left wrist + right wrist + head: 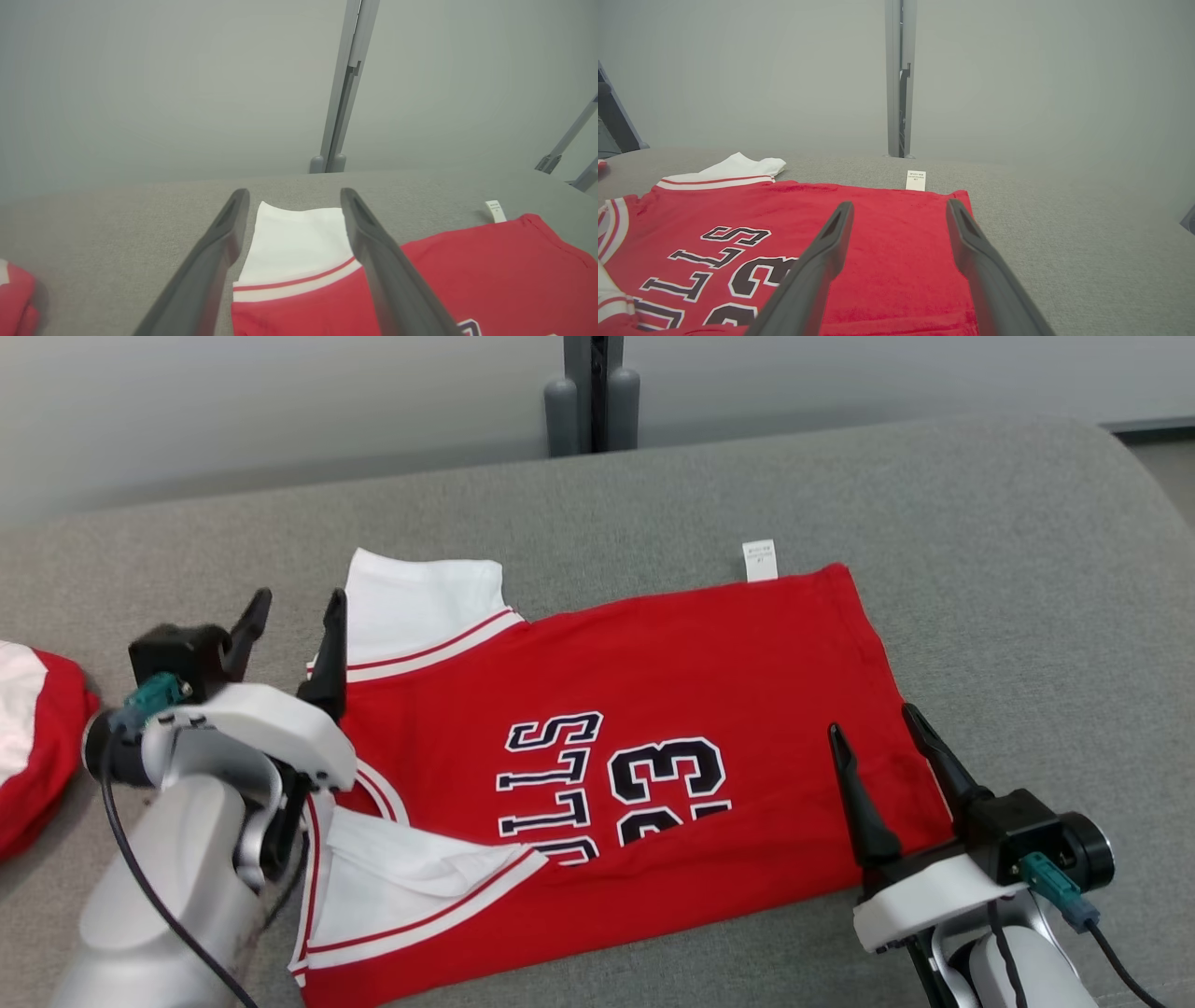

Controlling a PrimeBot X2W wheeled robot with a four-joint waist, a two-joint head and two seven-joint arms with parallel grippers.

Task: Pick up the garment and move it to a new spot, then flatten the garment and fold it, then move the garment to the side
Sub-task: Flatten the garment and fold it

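- Two pincers are hanging spread apart, gripping nothing: the left pincer (297,607) is framing the far white sleeve (420,597), and the right pincer (871,723) is pointing over the hem end.
- The red jersey (672,663) is lying on the grey table (980,523), seemingly folded along its near edge.
- Pinching only the top layer risks peeling that fold open.
- Dragging leftward risks snagging the second red garment (37,747).

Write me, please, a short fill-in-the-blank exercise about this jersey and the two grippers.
1. The main colour of the jersey is ____.
2. The left gripper and the right gripper both stand ____, holding nothing.
3. A second garment lies at the robot's far ____.
Missing words: red; open; left.
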